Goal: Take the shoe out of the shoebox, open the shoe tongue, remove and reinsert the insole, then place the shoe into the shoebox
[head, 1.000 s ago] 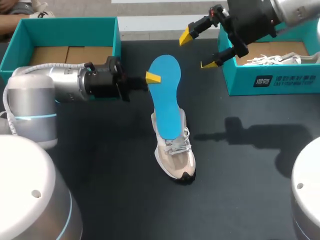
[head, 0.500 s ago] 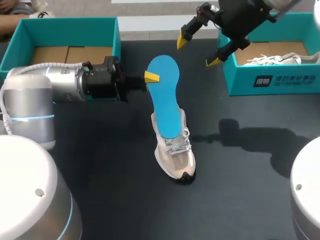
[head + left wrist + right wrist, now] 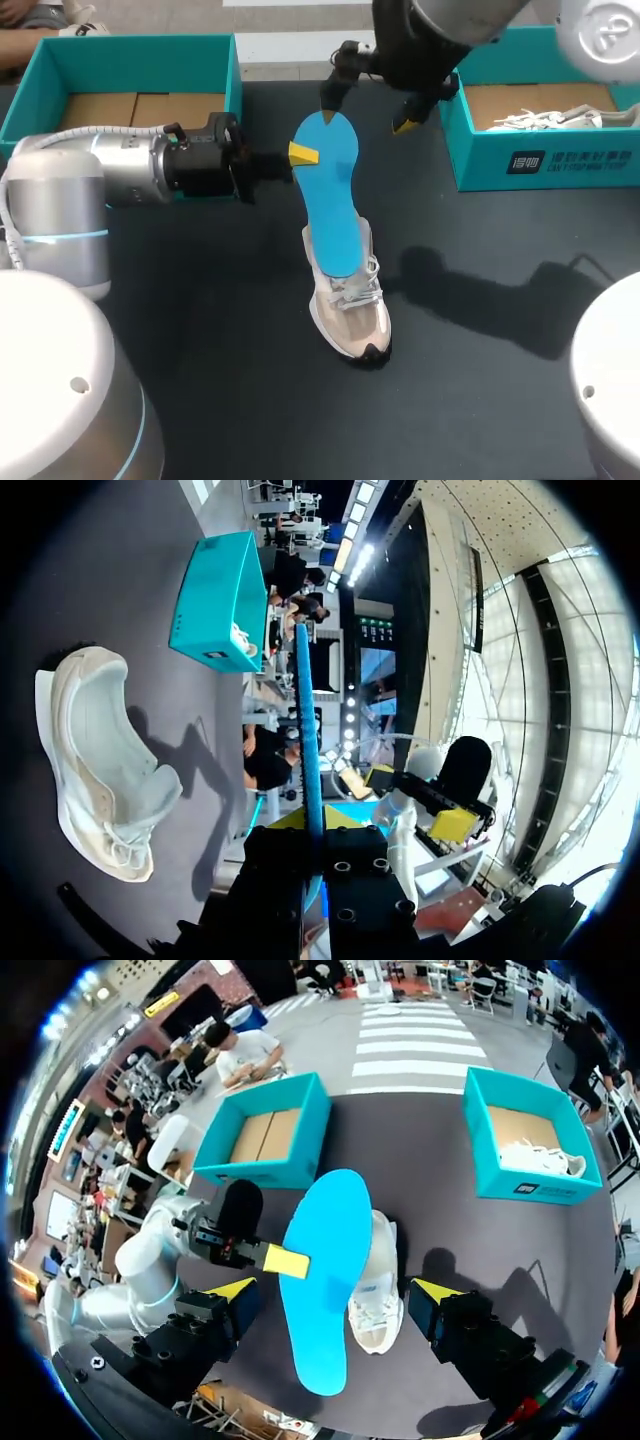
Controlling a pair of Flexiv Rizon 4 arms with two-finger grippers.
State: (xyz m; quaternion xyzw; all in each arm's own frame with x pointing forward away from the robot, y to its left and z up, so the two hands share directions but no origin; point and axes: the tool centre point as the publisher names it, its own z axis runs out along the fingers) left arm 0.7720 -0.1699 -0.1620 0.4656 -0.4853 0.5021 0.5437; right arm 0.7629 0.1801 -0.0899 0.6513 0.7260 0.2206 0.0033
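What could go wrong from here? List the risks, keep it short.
1. The left gripper pinches the insole by one edge only. If the open right gripper, hovering over its heel end, closes on it, the insole may twist or slip free.
2. Nothing holds the shoe on the table, so pushing the insole in could tip or slide it.
3. The two grippers are close together and could knock.

Bright blue insole [image 3: 332, 195]; cream-white shoe [image 3: 352, 315]; teal shoebox [image 3: 480, 165]; black table [image 3: 220, 330].
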